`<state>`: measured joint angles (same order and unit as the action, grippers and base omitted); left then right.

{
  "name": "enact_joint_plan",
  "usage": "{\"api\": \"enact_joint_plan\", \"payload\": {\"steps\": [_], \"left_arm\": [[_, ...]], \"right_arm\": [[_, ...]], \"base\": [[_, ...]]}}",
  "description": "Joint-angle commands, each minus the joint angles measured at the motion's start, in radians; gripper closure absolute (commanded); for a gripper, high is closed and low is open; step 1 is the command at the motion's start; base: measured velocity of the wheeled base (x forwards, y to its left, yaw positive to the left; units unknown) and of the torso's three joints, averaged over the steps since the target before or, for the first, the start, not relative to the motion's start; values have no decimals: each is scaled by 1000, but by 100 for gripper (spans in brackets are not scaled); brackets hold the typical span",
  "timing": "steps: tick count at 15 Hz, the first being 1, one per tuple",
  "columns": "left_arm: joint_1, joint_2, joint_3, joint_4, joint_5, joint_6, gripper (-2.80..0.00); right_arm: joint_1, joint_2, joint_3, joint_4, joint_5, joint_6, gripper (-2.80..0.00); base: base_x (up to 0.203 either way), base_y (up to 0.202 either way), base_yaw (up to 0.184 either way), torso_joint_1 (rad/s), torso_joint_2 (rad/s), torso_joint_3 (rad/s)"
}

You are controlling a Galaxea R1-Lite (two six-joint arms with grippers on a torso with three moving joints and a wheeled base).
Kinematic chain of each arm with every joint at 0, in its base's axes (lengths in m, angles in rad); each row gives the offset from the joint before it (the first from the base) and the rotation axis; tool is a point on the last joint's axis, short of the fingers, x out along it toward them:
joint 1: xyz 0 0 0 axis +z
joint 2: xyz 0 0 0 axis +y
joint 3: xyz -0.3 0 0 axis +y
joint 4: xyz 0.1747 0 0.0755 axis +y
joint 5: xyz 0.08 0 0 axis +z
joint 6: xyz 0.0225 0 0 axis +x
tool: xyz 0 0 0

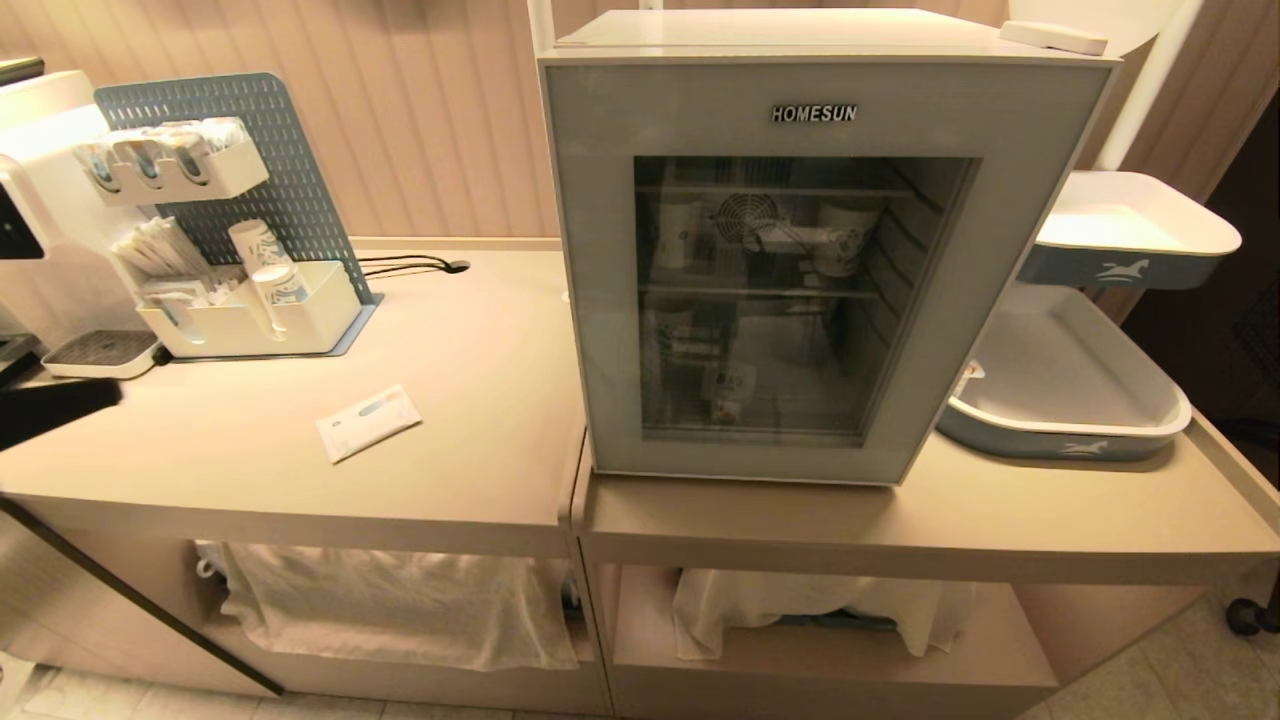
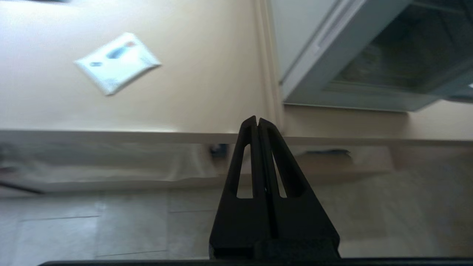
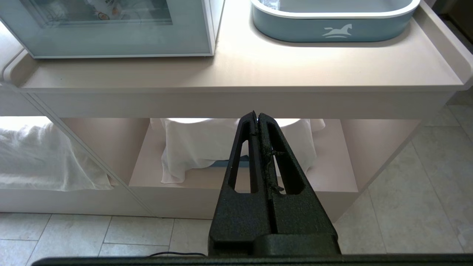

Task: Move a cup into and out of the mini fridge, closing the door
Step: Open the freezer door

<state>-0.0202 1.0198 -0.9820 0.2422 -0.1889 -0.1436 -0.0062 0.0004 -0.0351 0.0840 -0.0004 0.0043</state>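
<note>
The mini fridge (image 1: 820,90) stands on the right counter with its door (image 1: 600,300) shut. Through the dark glass I see the cup (image 1: 728,388), small and white, on the bottom shelf. My left gripper (image 1: 110,395) enters at the far left over the counter's edge, well apart from the fridge. In the left wrist view that left gripper (image 2: 257,119) is shut and empty, with the door (image 2: 332,51) off to one side. My right gripper (image 3: 257,113) is shut and empty, low in front of the counter, below the fridge (image 3: 111,37).
A white packet (image 1: 368,422) lies on the left counter. A pegboard organiser (image 1: 250,310) with paper cups and a coffee machine (image 1: 40,200) stand at the back left. Blue-and-white trays (image 1: 1070,400) sit right of the fridge. Two taller cups stand on the fridge's upper shelf.
</note>
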Motion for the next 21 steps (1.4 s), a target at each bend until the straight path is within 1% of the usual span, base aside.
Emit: {"api": "enact_joint_plan", "payload": {"steps": [1,2,3,4,5,7,8,9,11,12,13,15,17,19,21], "left_arm": [[-2,304,-14,-113,-154,-4,0],[-2,401,-19,-202,-244,-5,0],[-2,487,-25,-289,-313,-5,0],[-2,562,-33,-363,-360,-4,-280],[-5,637,-42,-429,-393,3,-280],[-24,754,-64,-560,-433,33,-280],[-38,794,-65,-650,-452,43,-280],[-49,818,-59,-741,-489,47,-280],[-71,859,-39,-926,-599,53,-280],[-91,879,-35,-1018,-646,50,-280],[-119,904,-36,-1088,-678,48,-280],[-174,926,-48,-1149,-695,51,-280],[-215,952,-66,-1188,-691,56,-280],[-223,986,-99,-1231,-690,58,-280],[-224,1013,-121,-1236,-689,58,-280]], "right_arm": [[0,1,0,0,0,0,0],[0,3,1,0,0,0,0],[0,1,1,0,0,0,0],[0,1,1,0,0,0,0],[0,1,1,0,0,0,0],[0,1,1,0,-1,0,0],[0,1,1,0,-1,0,0],[0,3,1,0,0,0,0],[0,3,1,0,-1,0,0],[0,3,1,0,0,0,0],[0,3,1,0,0,0,0],[0,3,1,-1,-1,3,0],[0,2,2,-4,-1,5,0],[0,3,6,-17,-3,6,0],[0,3,6,-17,-3,6,0]], "base": [[0,0,0,0,0,0],[0,0,0,0,0,0],[0,0,0,0,0,0],[0,0,0,0,0,0],[0,0,0,0,0,0],[0,0,0,0,0,0],[0,0,0,0,0,0],[0,0,0,0,0,0],[0,0,0,0,0,0],[0,0,0,0,0,0],[0,0,0,0,0,0],[0,0,0,0,0,0],[0,0,0,0,0,0],[0,0,0,0,0,0],[0,0,0,0,0,0]]}}
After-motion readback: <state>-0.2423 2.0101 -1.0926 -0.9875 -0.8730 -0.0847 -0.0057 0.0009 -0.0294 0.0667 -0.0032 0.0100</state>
